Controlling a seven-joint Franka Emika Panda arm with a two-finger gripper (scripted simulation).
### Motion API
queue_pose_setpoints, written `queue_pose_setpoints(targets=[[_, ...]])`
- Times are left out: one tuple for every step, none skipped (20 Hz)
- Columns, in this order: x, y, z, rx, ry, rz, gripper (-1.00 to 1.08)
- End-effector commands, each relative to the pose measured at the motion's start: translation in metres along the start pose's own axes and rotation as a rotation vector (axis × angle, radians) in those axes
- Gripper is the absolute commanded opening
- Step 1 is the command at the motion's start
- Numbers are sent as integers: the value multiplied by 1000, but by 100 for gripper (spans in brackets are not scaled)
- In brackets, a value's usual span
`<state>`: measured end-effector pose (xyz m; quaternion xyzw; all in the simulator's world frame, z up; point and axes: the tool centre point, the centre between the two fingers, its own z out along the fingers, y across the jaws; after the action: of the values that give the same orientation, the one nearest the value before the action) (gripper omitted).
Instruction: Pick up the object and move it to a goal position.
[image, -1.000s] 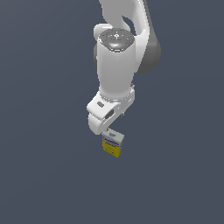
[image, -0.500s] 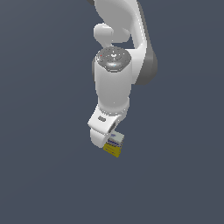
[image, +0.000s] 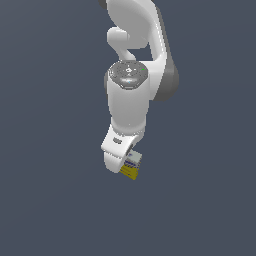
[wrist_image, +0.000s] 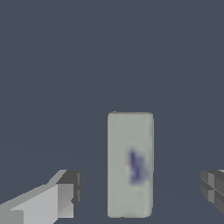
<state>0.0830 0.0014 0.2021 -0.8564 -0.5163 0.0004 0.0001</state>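
Arm has lowered over the box (image: 131, 166); wrist now sits closer above it than a second ago. Gripper (wrist_image: 140, 194) spread wide, one finger (wrist_image: 65, 194) each side of box, neither touching. Box itself unmoved.

Setting: simulator render, not a real room. Uniform slate-blue ground (image: 50, 200) fills both views edge to edge; no walls, furniture, horizon or seams. Shading flat, no texture or clutter. Smooth white arm (image: 129, 107) with plain grey joint cap, surfaces without wear. Box (wrist_image: 130, 164) rendered coarse, print blurred to a blue smudge. Nothing marks home, lab or workshop.
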Motion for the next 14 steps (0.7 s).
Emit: queue_pose_setpoints(targets=[[0, 0, 1, 0, 0, 0, 100], [0, 0, 3, 0, 0, 0, 100], [0, 0, 5, 0, 0, -1, 100], [0, 0, 9, 0, 0, -1, 100], [0, 0, 13, 0, 0, -1, 100], [0, 0, 17, 0, 0, -2, 100], [0, 0, 23, 0, 0, -2, 100], [0, -1, 28, 0, 0, -3, 100], [0, -1, 34, 0, 0, -3, 100], [0, -1, 38, 0, 1, -4, 100], [0, -1, 42, 0, 1, -4, 100], [0, -1, 45, -1, 1, -4, 100], [0, -1, 48, -1, 1, -4, 100], [0, -1, 49, -1, 1, -5, 100]])
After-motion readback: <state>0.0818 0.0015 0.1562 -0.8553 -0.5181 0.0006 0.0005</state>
